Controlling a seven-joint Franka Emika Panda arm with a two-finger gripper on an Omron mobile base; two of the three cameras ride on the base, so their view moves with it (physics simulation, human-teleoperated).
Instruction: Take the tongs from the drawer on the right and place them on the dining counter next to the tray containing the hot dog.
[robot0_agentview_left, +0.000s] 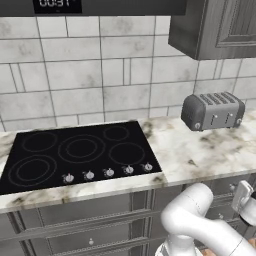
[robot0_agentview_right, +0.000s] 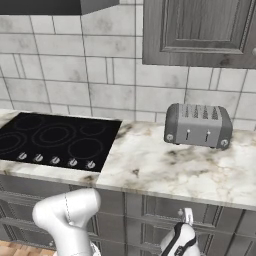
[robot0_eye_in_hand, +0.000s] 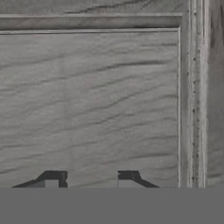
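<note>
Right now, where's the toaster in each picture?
Left base view: toaster sits far right on the marble worktop, against the tiled wall.
Right base view: toaster sits right of centre, below the wall cabinet.
Hand view: a grey cabinet front instead.
Shared landmark: the black cooktop, left of the toaster.

A cooktop (robot0_agentview_left: 75, 152) sits left of a toaster (robot0_agentview_left: 212, 111) on the worktop (robot0_agentview_left: 200, 150), with cabinet drawers (robot0_agentview_left: 95, 210) below.

White digits on a dark display (robot0_agentview_left: 56, 4) at top, cut off; roughly "00:31", uncertain
</note>
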